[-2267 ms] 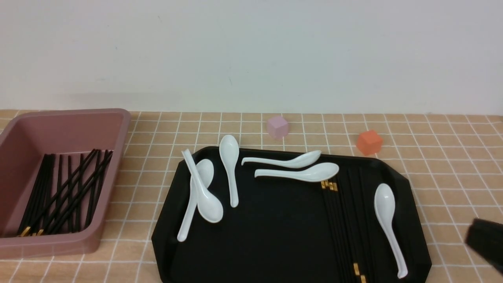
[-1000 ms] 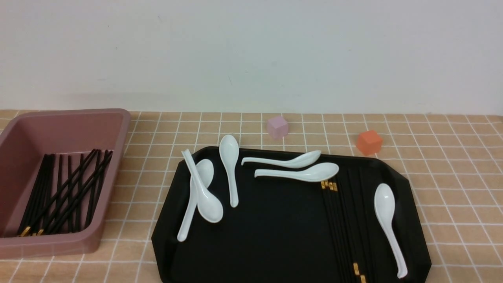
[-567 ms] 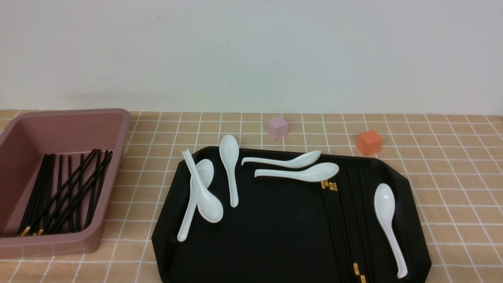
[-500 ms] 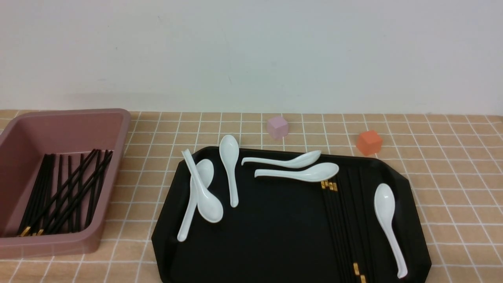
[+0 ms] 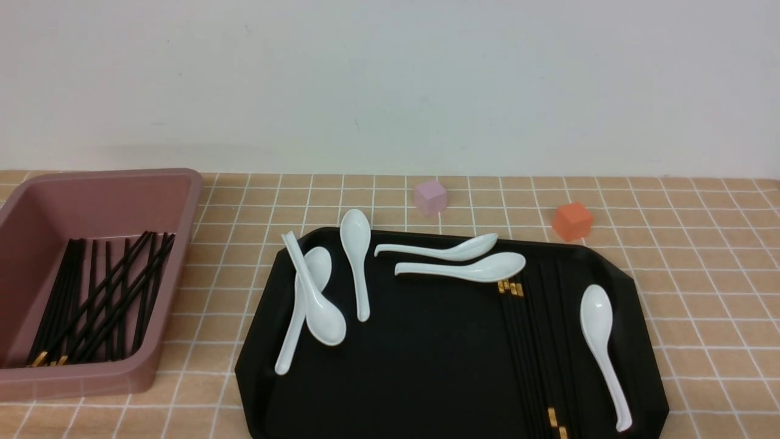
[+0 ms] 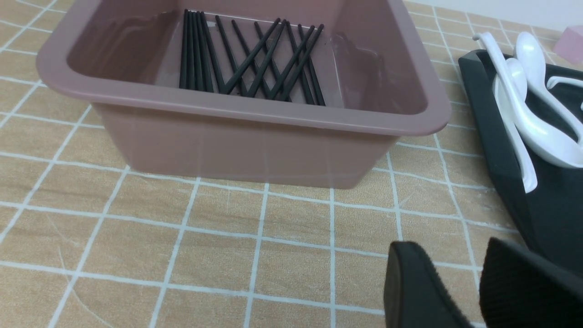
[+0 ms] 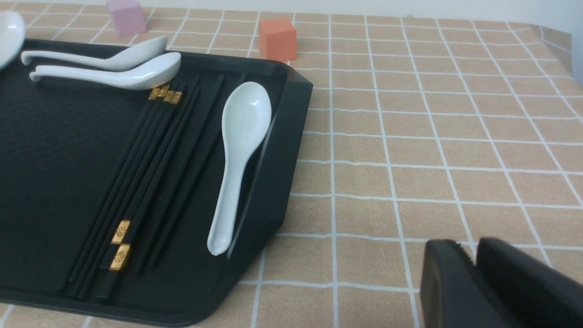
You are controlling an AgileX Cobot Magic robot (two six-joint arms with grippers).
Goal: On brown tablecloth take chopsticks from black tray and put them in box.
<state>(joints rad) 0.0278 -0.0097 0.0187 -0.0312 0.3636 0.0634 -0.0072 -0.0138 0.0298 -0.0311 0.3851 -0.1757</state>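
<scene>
Chopsticks (image 5: 536,341) lie on the black tray (image 5: 426,366), lower right. Both the left gripper (image 6: 473,291) and right gripper (image 7: 476,273) are partly open, empty.

cloth (image 5: 701,256): tan-orange with thin white squares
tray (image 5: 426,366): shiny black
chopsticks (image 5: 536,341): black (little gold bands)
box (image 5: 177,201): dusty pink
spoons (image 5: 600,341): white
cubes: one pink (image 5: 430,196), one orange (image 5: 572,221)

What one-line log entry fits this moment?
chopsticks: some on tray | box: holds others | left tool: empty | right tool: partly open, empty
</scene>
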